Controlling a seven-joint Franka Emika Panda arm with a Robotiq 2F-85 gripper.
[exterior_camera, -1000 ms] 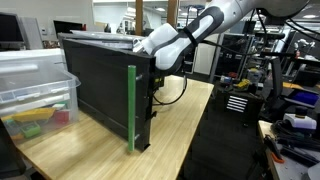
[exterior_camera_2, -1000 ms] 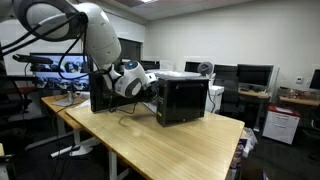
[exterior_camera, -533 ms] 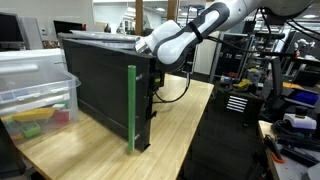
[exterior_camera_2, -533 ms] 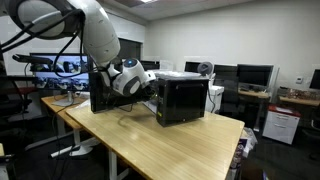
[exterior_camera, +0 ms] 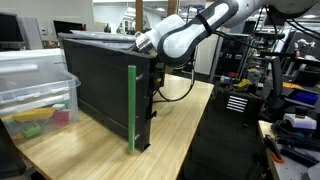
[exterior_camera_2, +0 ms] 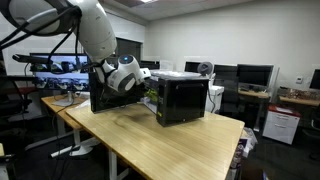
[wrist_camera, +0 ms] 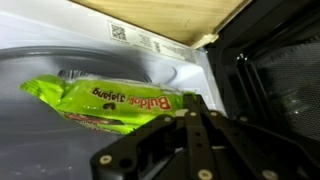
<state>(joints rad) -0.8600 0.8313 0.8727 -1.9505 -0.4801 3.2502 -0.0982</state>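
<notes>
Right at its tips, in the wrist view, the pincer point(wrist_camera: 193, 103) is shut tight, its two dark fingers meeting on the near end of a green snack bag point(wrist_camera: 100, 100). It appears to pinch that end, though the contact itself is hidden behind the fingers. The bag runs away from the tips toward the left of that view, with its long axis roughly crosswise and tilted slightly, and its printed name reads upside down. Just behind the bag is a pale curved wall point(wrist_camera: 60, 40) bearing a small white sticker point(wrist_camera: 140, 40). To the right, close beside the fingers, stands a black mesh door point(wrist_camera: 275, 90), the nearest thing that crowds the pincer. A strip of wooden desk point(wrist_camera: 200, 15) shows along the top edge. In both exterior views the arm's wrist sits at the upper edge of a black box point(exterior_camera: 100, 85) standing on the desk, and the pincer itself is hidden there. Farther off, a clear plastic bin point(exterior_camera: 35, 85) holding coloured things sits beside the box.
</notes>
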